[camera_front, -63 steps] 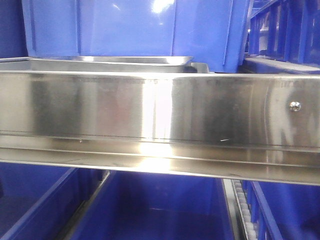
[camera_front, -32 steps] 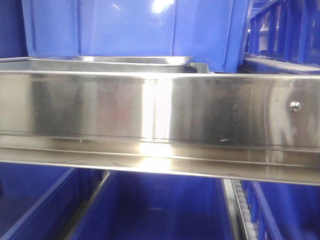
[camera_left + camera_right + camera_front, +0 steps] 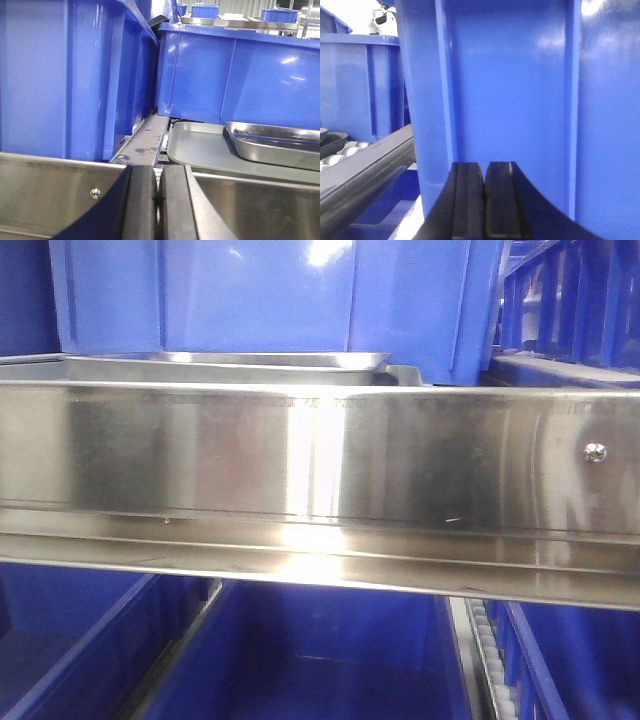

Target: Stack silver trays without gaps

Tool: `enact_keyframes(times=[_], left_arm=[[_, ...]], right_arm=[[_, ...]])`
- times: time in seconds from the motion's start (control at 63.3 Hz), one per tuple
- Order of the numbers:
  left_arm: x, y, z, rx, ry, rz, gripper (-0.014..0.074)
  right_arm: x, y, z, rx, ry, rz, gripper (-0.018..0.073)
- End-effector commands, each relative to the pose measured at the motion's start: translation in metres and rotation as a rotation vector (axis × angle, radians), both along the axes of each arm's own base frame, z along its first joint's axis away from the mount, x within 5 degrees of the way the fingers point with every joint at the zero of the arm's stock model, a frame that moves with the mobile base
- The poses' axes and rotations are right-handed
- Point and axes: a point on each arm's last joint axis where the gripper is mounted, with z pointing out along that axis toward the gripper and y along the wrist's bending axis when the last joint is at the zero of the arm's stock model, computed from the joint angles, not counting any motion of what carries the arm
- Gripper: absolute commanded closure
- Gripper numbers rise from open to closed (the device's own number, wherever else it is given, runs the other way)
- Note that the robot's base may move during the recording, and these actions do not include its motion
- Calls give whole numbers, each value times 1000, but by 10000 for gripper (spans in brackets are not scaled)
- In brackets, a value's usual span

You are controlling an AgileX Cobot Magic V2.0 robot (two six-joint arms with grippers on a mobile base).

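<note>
Both tools, left point(image 3: 159, 200) and right point(image 3: 484, 200), were pressed together, holding nothing. A silver tray point(image 3: 275, 145) sat near blue bins point(image 3: 235, 75).

- A long steel rail point(image 3: 320, 455) with one screw point(image 3: 595, 451) near its right end fronts the shelf in the front view; its face is shiny and reflective
- Behind the rail a silver tray point(image 3: 225, 362) shows only its rolled rim
- In the left wrist view the silver tray point(image 3: 275, 142) rests on a flat grey tray point(image 3: 205, 147); blue bins point(image 3: 235, 75) stand just behind and beside it
</note>
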Motion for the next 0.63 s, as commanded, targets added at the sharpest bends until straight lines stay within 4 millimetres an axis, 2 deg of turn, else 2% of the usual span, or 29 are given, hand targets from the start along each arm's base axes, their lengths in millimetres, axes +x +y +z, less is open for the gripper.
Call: enact_keyframes(times=[0.0,0.617], left_arm=[[-1,0,3,4,-26,-5,602],[-1,0,3,4,-26,-5,602]], right_arm=[[0,0,2,-3,-25,-7,638],[0,0,2,-3,-25,-7,638]])
